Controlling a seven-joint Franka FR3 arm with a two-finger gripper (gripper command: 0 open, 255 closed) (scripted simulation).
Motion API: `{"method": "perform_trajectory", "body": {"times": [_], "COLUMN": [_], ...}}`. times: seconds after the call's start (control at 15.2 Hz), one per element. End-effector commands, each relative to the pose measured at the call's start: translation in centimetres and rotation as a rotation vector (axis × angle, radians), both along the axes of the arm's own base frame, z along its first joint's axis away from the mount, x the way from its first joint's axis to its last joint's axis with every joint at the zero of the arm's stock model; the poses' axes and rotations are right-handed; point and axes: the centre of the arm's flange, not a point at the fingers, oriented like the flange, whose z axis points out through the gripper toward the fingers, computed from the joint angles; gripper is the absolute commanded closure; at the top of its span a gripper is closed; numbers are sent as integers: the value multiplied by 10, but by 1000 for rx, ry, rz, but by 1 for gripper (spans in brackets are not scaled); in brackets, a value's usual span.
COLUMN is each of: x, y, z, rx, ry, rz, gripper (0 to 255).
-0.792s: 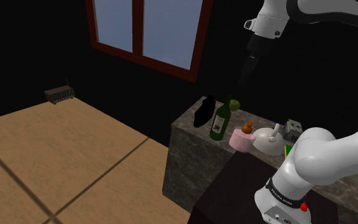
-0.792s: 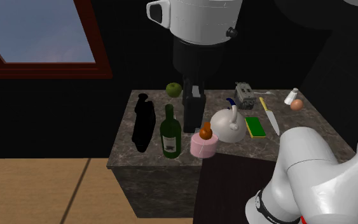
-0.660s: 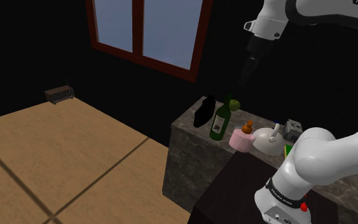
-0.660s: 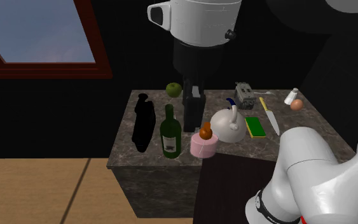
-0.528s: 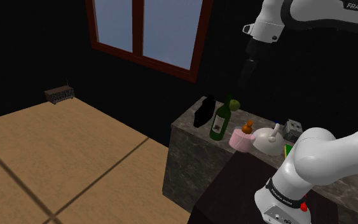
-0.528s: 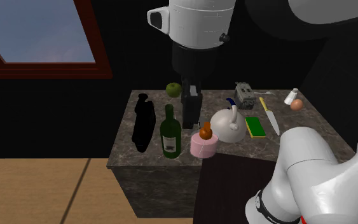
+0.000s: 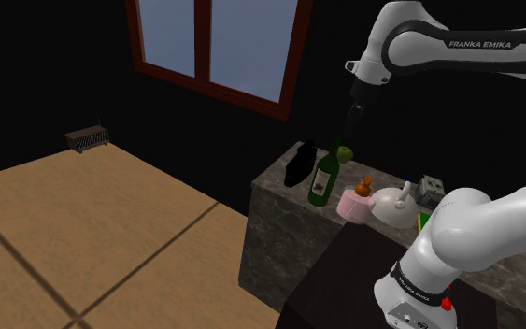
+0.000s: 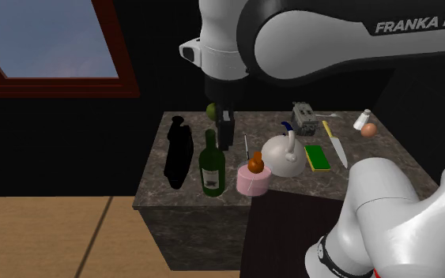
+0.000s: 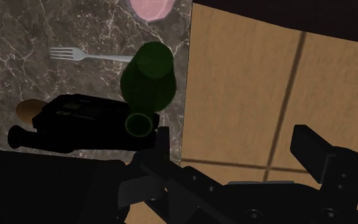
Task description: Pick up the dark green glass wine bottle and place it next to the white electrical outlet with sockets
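Note:
The dark green wine bottle [image 8: 211,164] stands upright near the front edge of the marble counter [image 8: 355,170], between a black object [image 8: 175,152] and a pink pot. In the shoulder view the bottle [image 7: 322,177] is left of that pot. My gripper [image 8: 225,136] hangs above and in front of the bottle's neck; it also appears in the shoulder view [image 7: 349,128]. Looking down in the wrist view, the bottle [image 9: 147,83] lies just outside one finger [image 9: 162,144] of the open gripper [image 9: 234,149], with nothing between the fingers. The white outlet [image 8: 305,116] sits at the counter's back, right of the kettle.
A pink pot with an orange top [image 8: 252,180], white kettle [image 8: 282,156], green sponge [image 8: 318,156], knife [image 8: 336,147], egg [image 8: 368,129], shaker [image 8: 361,119], apple [image 8: 210,110] and fork [image 9: 88,56] crowd the counter. Wooden floor [image 7: 92,234] lies beyond its edge.
The arm has swung toward the second exterior view's left and come lower. The gripper moved from over the pink pot to above and in front of the bottle.

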Motion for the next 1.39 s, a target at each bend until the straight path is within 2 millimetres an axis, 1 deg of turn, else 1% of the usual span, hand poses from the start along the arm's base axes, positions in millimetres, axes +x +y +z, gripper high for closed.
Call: {"method": "perform_trajectory", "body": {"times": [0.0, 0.4, 0.92, 1.32], "x": [8, 36, 39, 39], "y": [-19, -73, -77, -77], "z": [-15, -58, -98, -98], "rx": [-9, -34, -34, -34], "ry": [1, 6, 6, 6], "rz": [22, 80, 80, 80], "gripper": [0, 0, 0, 0]}}
